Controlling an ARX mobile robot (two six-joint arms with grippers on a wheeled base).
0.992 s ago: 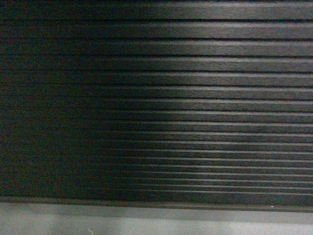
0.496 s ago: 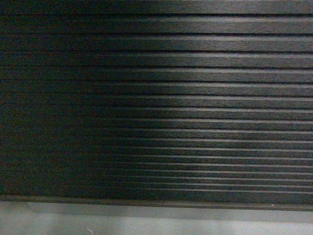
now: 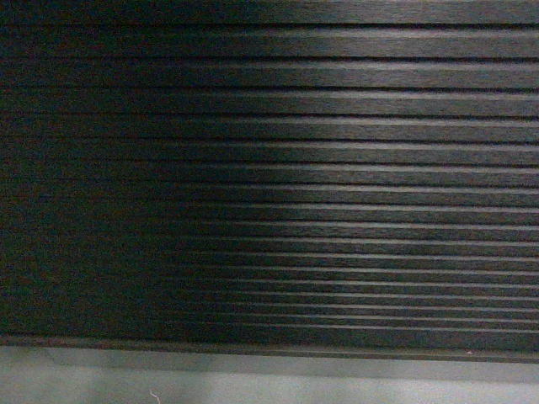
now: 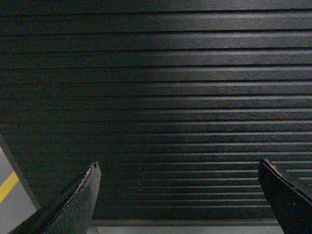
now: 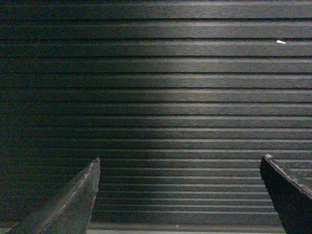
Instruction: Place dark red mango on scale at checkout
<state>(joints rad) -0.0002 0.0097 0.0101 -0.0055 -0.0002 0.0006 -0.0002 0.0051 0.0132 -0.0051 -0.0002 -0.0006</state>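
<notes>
left end effector (image 4: 178, 195) apart, empty | right end effector (image 5: 180, 195) apart, empty | bench (image 3: 337, 168) front straight ahead of both | mango, scale unseen (direction unknown)

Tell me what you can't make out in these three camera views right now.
- Dark red mango and white scale: in no view; the checkout's dark ribbed front panel fills all three.
- Counter top: cut off by the upper edge in every view.
- Left gripper and right gripper: only the fingertips show at the bottom edge, spread wide with nothing between them.
- Small white speck on the panel: too small to identify.
</notes>
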